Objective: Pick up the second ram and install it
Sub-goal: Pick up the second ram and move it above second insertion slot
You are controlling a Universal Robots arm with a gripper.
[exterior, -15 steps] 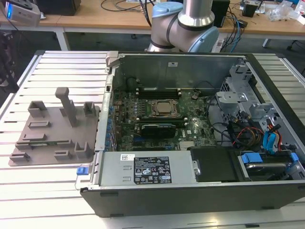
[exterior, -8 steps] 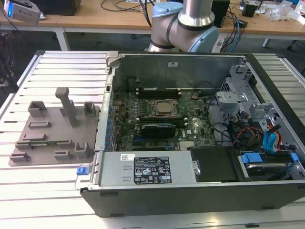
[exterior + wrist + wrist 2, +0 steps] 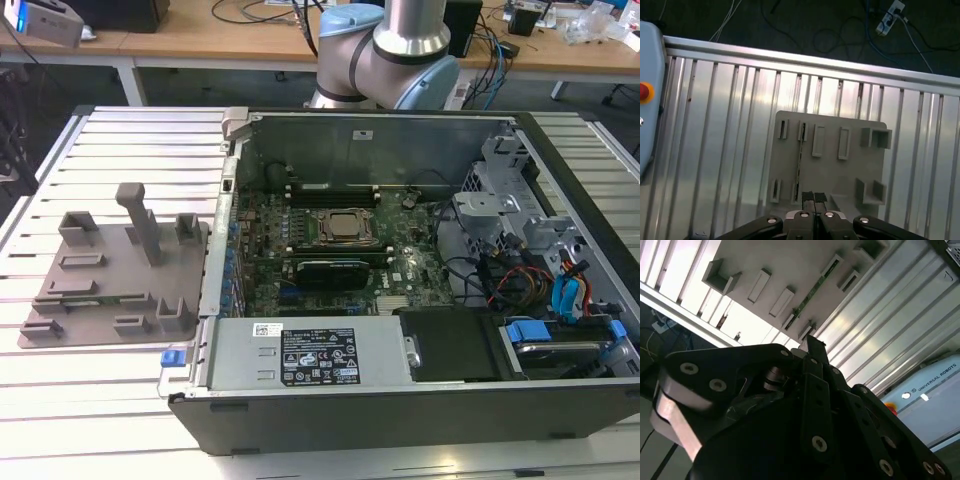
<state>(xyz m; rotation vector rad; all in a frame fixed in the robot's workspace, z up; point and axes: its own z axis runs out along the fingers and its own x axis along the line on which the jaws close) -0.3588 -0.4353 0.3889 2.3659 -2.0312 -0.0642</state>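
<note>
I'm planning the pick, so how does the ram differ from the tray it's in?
The ram is a thin green strip standing on edge; the tray is a broad grey plate lying flat. The ram is one straight stick, while the tray carries several raised blocks. Both sit on the ribbed table.

Grey tray [image 3: 840, 175] with raised blocks lies straight below the claw [image 3: 813, 197], on slatted aluminium table [image 3: 715, 150]. Open computer case [image 3: 400, 425] just beside tray, away from claw. Floor cables [image 3: 790, 20] beyond.
</note>
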